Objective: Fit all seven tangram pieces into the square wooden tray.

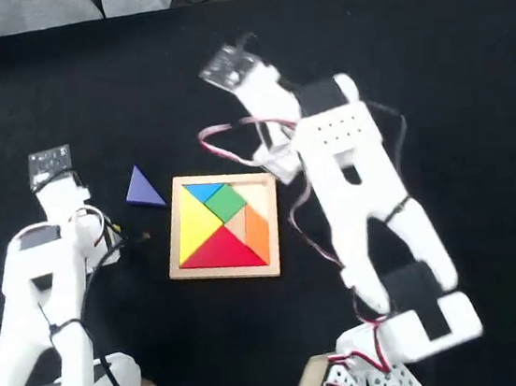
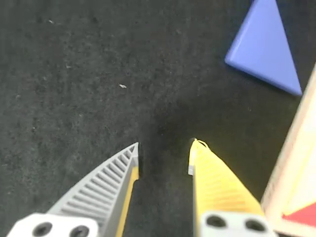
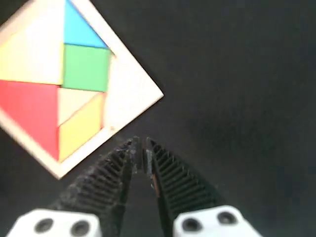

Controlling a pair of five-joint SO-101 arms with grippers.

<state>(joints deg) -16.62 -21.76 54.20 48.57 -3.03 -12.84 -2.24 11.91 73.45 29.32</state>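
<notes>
Six colored pieces already sit snug in the wooden tray (image 1: 225,272): a yellow triangle (image 1: 191,225), a red triangle (image 1: 220,249), a light blue triangle (image 1: 203,191), a green square (image 1: 227,202), a small pale triangle (image 1: 236,222) and an orange piece (image 1: 257,231). One gap (image 1: 262,190) shaped like a triangle is bare on the tray's side toward the right arm. It looks like the spot for the last piece. That last piece, the dark blue triangle (image 1: 143,188), lies flat on the black counter (image 1: 430,59). It is just beside the tray on the left arm's side and does not touch it. The left hand (image 2: 163,153) is open, with its two fingers spread and nothing between them. It is low over the counter, near both the dark blue triangle and the tray's edge. I think it is open so it can pick that piece up. The right hand (image 3: 142,148) is closed on nothing, by the tray's corner near the gap, maybe to keep out of the way.
</notes>
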